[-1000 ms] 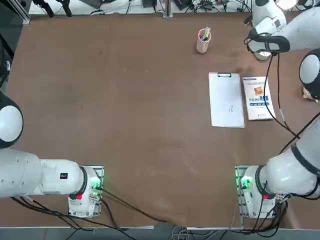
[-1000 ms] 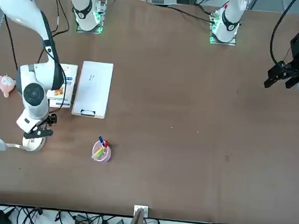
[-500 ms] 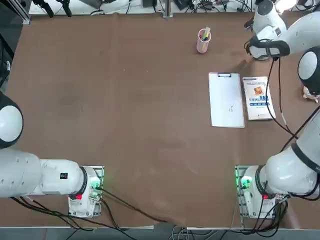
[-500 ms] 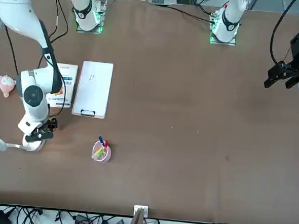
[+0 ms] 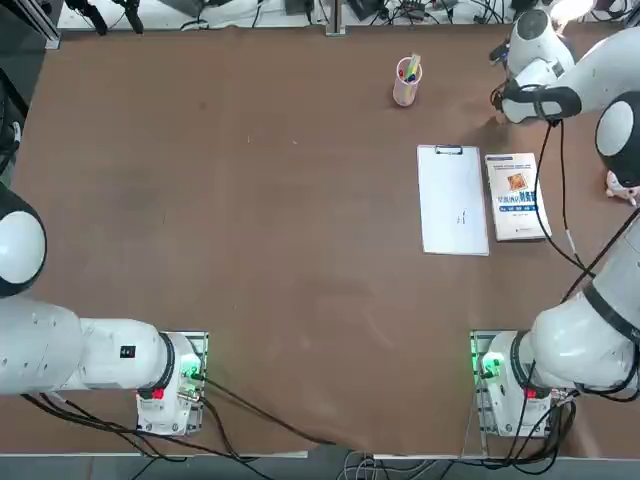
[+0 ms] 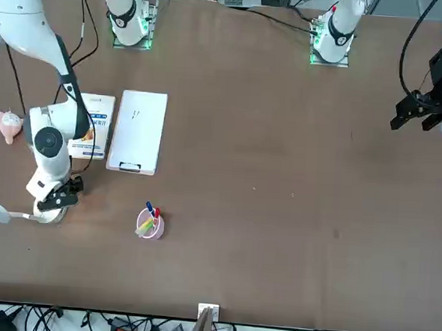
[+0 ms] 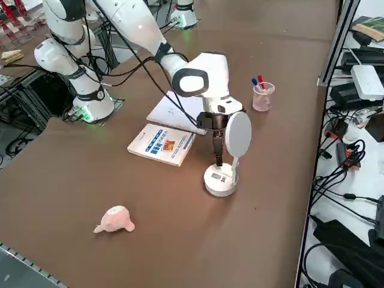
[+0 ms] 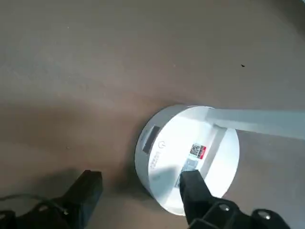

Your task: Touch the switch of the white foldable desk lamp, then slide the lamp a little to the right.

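Brown table fills the top view. Right arm runs from its base at about 5 o'clock up the right edge to the far right corner, about 1 o'clock. White clipboard lies flat right of centre, about 2 o'clock, clip end away from the robot. Blue-and-white booklet lies flat just beside the clipboard on its right; can't tell whether they touch.

White foldable desk lamp stands at the far right corner, about 1 o'clock in the top view, mostly hidden there under the wrist. In the right side view its disc base sits flat on the table and the round head stands up on the thin arm. In the front view the head sticks out toward the table edge.

Right gripper hangs low over the lamp base, pointing down, jaws spread wide, nothing held. In the wrist view one finger overlaps the disc's top near its rim, the other stands off the disc over bare table; contact can't be told.

Pink pen cup upright with pens, about 12 to 1 o'clock, well apart from the lamp. Small pink toy lies at the right table edge, about 3 o'clock.
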`<act>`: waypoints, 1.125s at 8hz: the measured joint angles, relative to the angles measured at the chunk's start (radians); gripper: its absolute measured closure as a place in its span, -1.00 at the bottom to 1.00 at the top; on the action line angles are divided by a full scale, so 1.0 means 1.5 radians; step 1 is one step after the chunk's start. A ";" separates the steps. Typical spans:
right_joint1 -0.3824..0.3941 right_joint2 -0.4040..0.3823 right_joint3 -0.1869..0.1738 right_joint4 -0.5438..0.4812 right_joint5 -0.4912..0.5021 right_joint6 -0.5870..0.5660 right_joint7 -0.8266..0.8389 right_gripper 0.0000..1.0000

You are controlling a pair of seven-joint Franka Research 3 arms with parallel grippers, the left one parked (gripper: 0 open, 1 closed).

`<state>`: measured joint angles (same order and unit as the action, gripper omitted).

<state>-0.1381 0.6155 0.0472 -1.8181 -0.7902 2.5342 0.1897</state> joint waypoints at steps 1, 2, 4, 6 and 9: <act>0.000 0.001 0.001 0.000 0.000 0.003 0.000 -0.98; 0.000 0.003 0.000 0.000 0.000 0.011 0.000 -0.98; -0.001 0.011 0.000 0.000 0.000 0.033 0.000 -0.98; -0.002 0.020 0.000 0.000 0.000 0.045 0.000 -0.98; -0.003 0.022 0.000 0.000 0.000 0.048 0.000 -0.98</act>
<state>-0.1426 0.6493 0.0478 -1.8180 -0.7908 2.6063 0.1897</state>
